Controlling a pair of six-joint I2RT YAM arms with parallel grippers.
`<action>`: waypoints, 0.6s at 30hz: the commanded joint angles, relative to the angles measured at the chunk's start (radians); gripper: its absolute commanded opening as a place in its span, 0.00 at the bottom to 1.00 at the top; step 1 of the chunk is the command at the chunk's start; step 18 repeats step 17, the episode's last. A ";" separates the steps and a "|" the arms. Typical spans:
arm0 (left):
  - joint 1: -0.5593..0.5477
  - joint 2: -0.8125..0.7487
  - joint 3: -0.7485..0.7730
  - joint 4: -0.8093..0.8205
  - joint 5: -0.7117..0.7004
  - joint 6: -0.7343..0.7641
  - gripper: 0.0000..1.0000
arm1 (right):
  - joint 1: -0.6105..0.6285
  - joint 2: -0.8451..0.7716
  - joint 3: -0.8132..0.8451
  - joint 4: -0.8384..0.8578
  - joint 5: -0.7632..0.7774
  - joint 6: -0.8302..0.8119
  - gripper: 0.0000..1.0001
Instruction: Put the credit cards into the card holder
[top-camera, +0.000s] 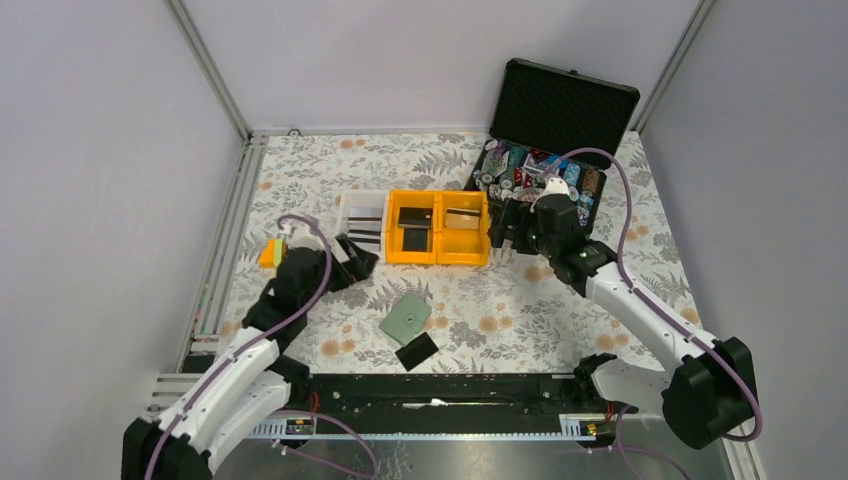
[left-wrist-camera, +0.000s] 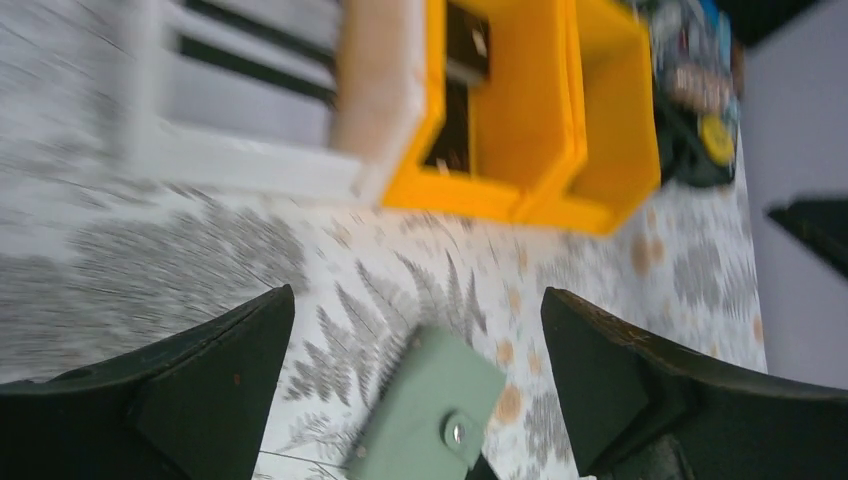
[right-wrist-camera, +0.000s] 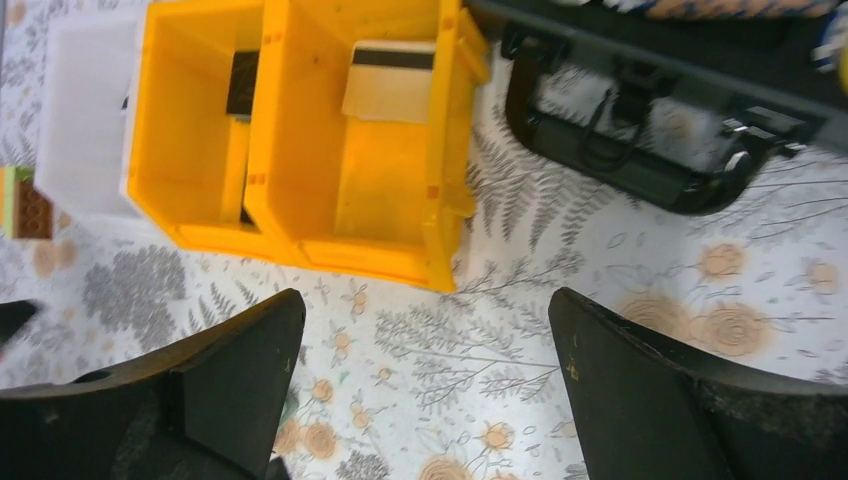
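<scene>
Near the table's front edge, the green card holder (top-camera: 405, 318) lies flat, a black credit card (top-camera: 416, 351) just beside its corner. Left gripper (left-wrist-camera: 418, 305) and right gripper (right-wrist-camera: 427, 305) gape wide, empty; other cards (top-camera: 412, 217) sit in yellow bins (top-camera: 440, 258).

Left hand (left-wrist-camera: 417, 300) and right hand (right-wrist-camera: 425, 300) both gape wide.
</scene>
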 joint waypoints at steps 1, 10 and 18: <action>0.118 -0.100 0.204 -0.343 -0.226 0.090 0.99 | -0.006 -0.088 -0.020 0.007 0.166 -0.074 1.00; 0.334 -0.029 0.461 -0.529 -0.147 0.256 0.99 | -0.007 -0.383 -0.162 0.124 0.308 -0.232 1.00; 0.373 -0.049 0.472 -0.515 -0.128 0.337 0.99 | -0.006 -0.440 -0.187 0.135 0.330 -0.240 1.00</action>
